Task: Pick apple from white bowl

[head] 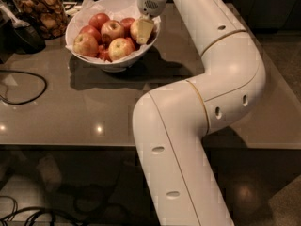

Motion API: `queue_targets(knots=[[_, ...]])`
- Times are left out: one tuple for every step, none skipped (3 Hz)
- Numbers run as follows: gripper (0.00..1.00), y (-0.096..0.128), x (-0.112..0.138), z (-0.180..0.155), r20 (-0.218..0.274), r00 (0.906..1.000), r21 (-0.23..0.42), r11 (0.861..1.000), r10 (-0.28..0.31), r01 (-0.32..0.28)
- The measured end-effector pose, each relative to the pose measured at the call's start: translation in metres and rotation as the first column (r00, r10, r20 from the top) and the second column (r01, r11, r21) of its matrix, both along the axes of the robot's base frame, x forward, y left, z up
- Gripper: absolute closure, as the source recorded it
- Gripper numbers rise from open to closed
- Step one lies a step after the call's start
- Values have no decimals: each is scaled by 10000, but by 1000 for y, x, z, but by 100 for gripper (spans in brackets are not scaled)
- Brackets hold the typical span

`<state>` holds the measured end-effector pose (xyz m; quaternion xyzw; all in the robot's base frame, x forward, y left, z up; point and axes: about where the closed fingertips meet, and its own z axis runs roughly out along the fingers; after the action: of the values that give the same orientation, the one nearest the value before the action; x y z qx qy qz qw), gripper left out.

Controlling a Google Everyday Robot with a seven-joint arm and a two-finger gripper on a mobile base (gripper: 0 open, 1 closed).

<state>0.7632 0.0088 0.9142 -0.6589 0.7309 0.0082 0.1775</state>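
The white bowl [82, 14], lined with crumpled white paper, stands at the back left of the table and holds several apples. Some are deep red, some pale yellow-orange with a red blush. My gripper [144, 30] reaches down into the bowl's right side from the white arm above. It sits right against a pale yellow-orange apple [134, 29], which it partly hides. Two more pale apples [120, 48] [86, 44] lie at the bowl's front.
A glass jar of brown snacks [40, 11] stands left of the bowl, with a dark object [21, 34] beside it. A black cable [28, 86] loops on the grey table [94, 107] at the left. My white arm [221, 74] crosses the table's right half.
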Motion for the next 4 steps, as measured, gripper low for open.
queue_targets(knots=[[94,0,0,0,0,10000,0,10000,0,0],[100,0,0,0,2,10000,1,10000,-1,1],[100,3,-1,28,544,9984,217,9996,-163,152],[100,3,-7,52,830,9958,400,9985,-396,363]])
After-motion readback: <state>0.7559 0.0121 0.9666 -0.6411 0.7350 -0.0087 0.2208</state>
